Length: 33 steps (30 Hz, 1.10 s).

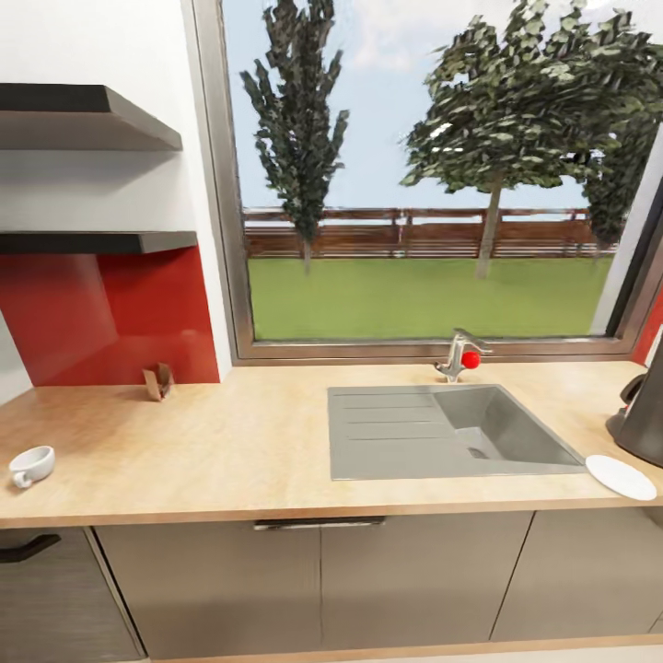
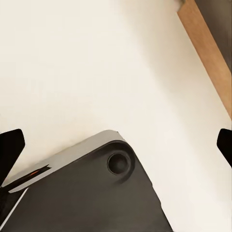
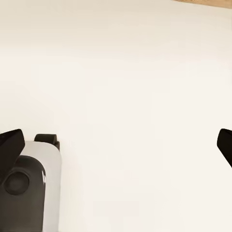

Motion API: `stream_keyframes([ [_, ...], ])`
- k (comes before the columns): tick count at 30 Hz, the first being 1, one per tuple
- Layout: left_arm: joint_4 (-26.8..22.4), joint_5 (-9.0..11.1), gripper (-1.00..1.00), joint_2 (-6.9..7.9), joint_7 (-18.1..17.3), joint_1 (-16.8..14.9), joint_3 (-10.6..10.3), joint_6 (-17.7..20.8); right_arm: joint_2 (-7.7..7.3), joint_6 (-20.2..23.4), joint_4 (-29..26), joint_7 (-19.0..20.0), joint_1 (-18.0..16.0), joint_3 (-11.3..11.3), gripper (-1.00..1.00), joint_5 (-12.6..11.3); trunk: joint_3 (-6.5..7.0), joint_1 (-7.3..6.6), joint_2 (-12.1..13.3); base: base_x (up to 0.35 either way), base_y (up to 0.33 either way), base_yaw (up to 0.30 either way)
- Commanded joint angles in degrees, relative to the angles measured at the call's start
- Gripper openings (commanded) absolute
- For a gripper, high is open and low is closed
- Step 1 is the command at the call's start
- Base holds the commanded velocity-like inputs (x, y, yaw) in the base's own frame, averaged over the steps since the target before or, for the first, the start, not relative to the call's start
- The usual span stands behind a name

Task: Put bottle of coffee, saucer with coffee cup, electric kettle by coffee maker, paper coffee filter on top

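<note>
Ahead, in the head view, the kitchen countertop [image 1: 230, 442] runs the full width under a large window [image 1: 414, 184]. A grey sink [image 1: 442, 431] with a faucet [image 1: 458, 354] is set into it right of centre. The coffee cup [image 1: 31, 465] sits near the counter's front edge at far left, with bare wood between it and the sink. At far right the saucer [image 1: 621, 477] lies close to the front edge, just beside the coffee maker [image 1: 646, 414], which the picture's border cuts off. Two black boards of the kitchen shelf [image 1: 87, 241] hang on the wall at upper left, above a red backsplash [image 1: 101, 313].

From the left wrist view, the left gripper [image 2: 116, 145] has its fingertips wide apart over pale floor and the robot's dark base [image 2: 92, 198].

From the right wrist view, the right gripper [image 3: 116, 145] is likewise spread wide, over pale floor and part of the robot's base.
</note>
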Motion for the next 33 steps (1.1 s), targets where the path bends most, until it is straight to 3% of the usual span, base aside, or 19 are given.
stream_keyframes([
  [1, -0.03, 0.58, 1.00, 0.00, -0.50, 0.00, -0.01, 0.15, -0.02, -0.35, 0.20, -0.01, -0.09, -0.49, 1.00, 0.50, -0.08, 0.02, -0.08, 0.000, 0.346, 0.000],
  [33, -0.04, 0.56, 1.00, 0.00, -0.50, 0.00, -0.01, 0.06, -0.07, -0.13, 0.23, 0.21, -0.09, -0.50, 1.00, 0.51, -0.08, 0.02, -0.08, 0.000, 0.346, 0.000],
])
